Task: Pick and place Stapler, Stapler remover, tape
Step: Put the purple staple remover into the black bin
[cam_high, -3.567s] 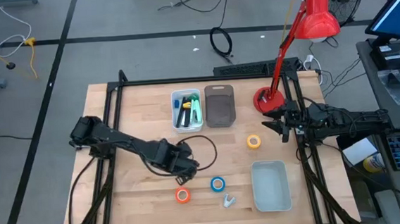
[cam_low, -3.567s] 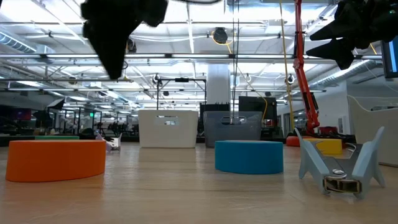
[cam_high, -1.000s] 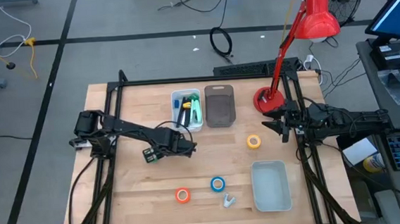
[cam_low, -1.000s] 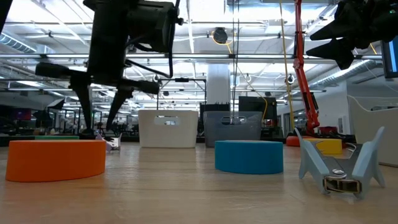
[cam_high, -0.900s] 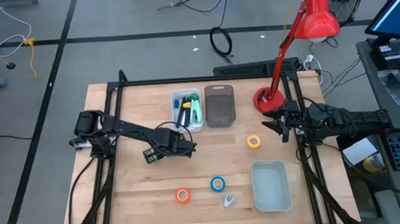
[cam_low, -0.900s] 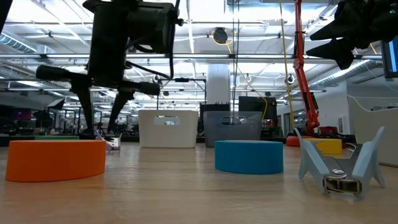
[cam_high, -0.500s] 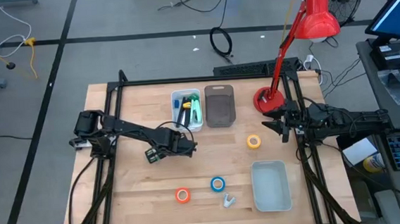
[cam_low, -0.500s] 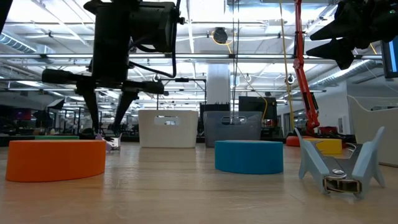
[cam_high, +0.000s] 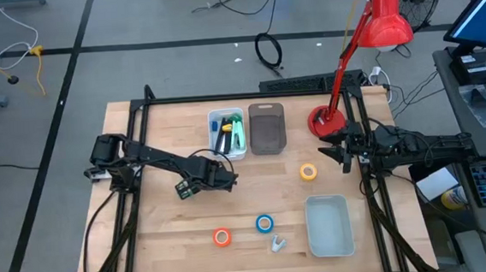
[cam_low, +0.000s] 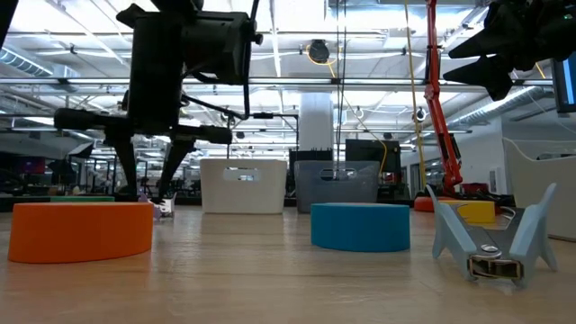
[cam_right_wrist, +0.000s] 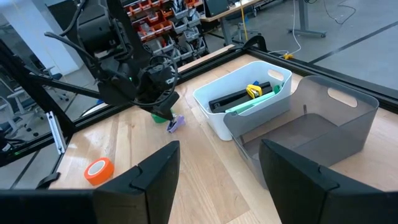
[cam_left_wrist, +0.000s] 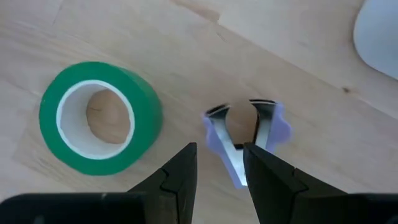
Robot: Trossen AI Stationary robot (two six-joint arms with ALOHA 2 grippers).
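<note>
1. Your high view looks straight down on the whole table, both arms in frame.
2. Your low view sits at table-top height, facing level across the wood into the room — the orange tape and blue tape loom close.
3. Your left wrist view points down, very near the green tape.
4. Your right wrist view faces across the table from farther off — it shares the orange tape with the high and low views.

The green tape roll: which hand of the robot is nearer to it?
Left. The left hand hovers right beside the green tape roll, above a purple staple remover. The right hand waits across the table, near the lamp base.
</note>
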